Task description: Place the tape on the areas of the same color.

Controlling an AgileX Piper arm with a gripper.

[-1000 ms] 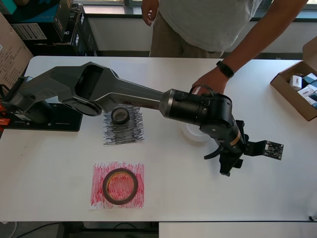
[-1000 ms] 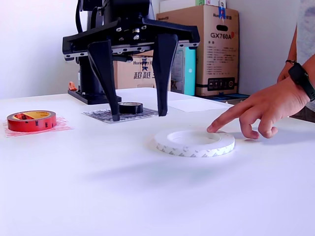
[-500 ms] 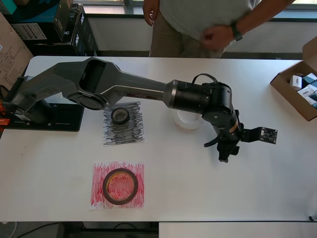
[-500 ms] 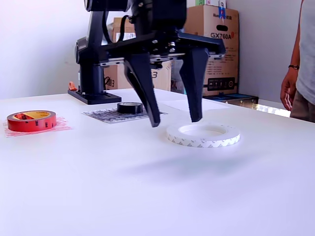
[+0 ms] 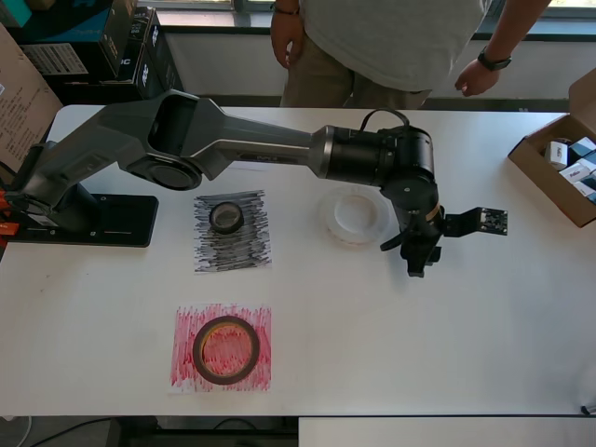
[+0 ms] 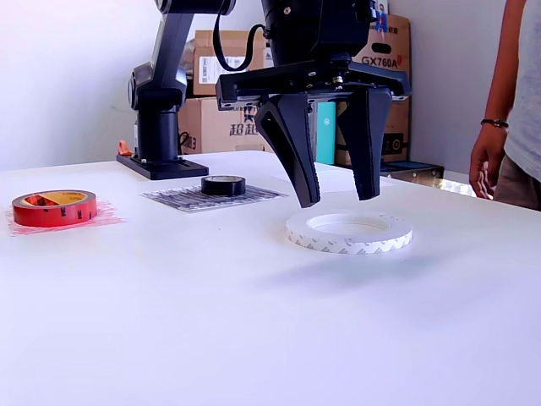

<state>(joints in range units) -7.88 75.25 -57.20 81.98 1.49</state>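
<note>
Large flat white tape roll lying on bare white tabletop, right of black scribbled patch. Hovering right of the roll: black gripper, jaws wide, empty. Probably next: lowering to straddle the rim, then closing.

Bare tabletop lies open near and right of the white tape roll. The gripper, fingers spread, hangs just right of that roll, air between them. A cardboard box blocks the overhead view's far right edge (a person stands beyond the far side).
</note>
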